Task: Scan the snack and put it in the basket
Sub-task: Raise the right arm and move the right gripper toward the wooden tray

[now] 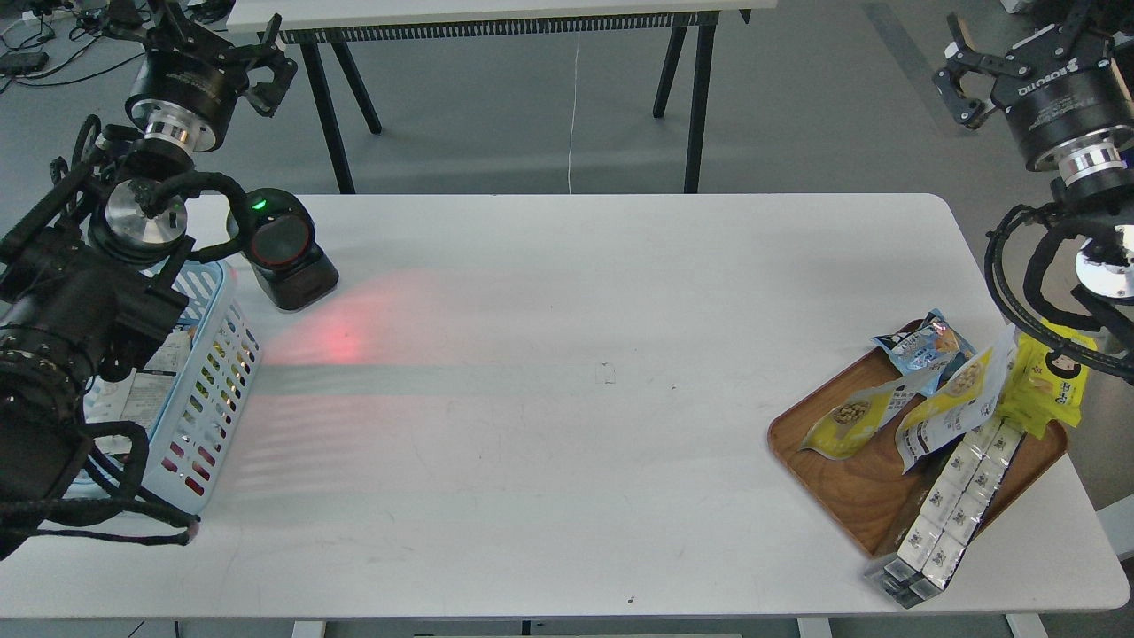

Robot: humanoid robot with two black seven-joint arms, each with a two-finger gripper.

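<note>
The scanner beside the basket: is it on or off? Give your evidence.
On. The scanner shows a green light and casts red light across the table.

- A white table (567, 443) with rounded corners fills most of the view; its top is scuffed with small dark specks.
- A red glow (341, 341) falls on the table's left part, with faint striped shadows beside it.
- The floor (797, 106) is plain grey.
- A 2nd table (496, 18) stands beyond, with black angled legs and a slotted rail under its edge.
- A thin white cord (573, 115) hangs down from it.
- Dark cables (27, 53) lie on the floor at the far left.
</note>
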